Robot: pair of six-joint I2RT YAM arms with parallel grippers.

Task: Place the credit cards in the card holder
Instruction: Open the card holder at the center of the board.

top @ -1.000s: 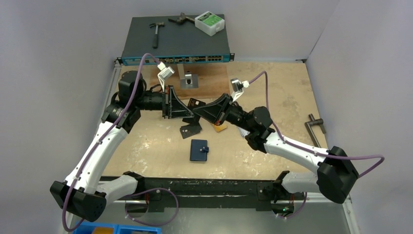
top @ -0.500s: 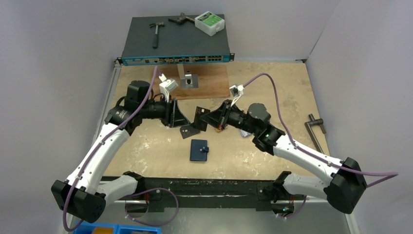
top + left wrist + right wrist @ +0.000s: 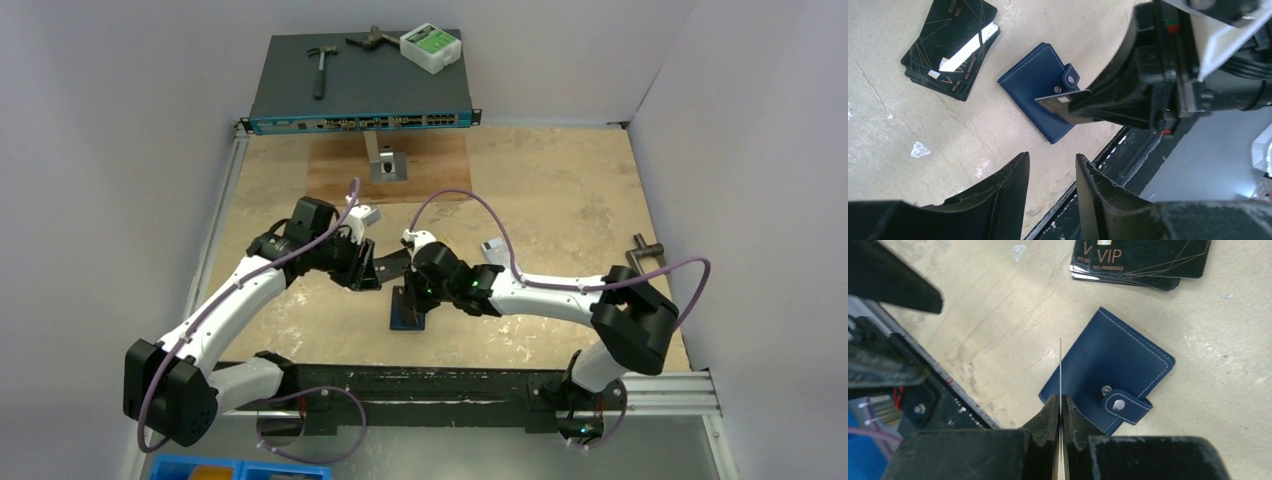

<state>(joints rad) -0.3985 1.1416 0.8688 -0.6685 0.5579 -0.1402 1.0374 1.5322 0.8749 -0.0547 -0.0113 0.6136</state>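
The card holder (image 3: 1040, 90) (image 3: 1118, 365) (image 3: 403, 318) is dark navy and lies closed on the table with its snap tab unfastened. My right gripper (image 3: 1060, 399) (image 3: 413, 298) is shut on a thin black credit card (image 3: 1060, 365) (image 3: 1063, 99). I see that card edge-on, just above the holder's near edge. A stack of black credit cards (image 3: 950, 47) (image 3: 1143, 260) (image 3: 392, 263) lies beside the holder. My left gripper (image 3: 1051, 156) (image 3: 366, 272) hangs open with nothing in it, left of the holder and near the stack.
A network switch (image 3: 360, 95) at the back carries a hammer (image 3: 320, 65) and a white box (image 3: 430, 47). A metal block (image 3: 385, 165) stands on a wooden board (image 3: 440, 165). A metal tool (image 3: 648, 258) lies at the right. The black rail (image 3: 430, 385) runs along the near edge.
The left gripper has opened, letting go of the card, and drawn back towards the near left. The right gripper has carried the card down and forward to just above the card holder.
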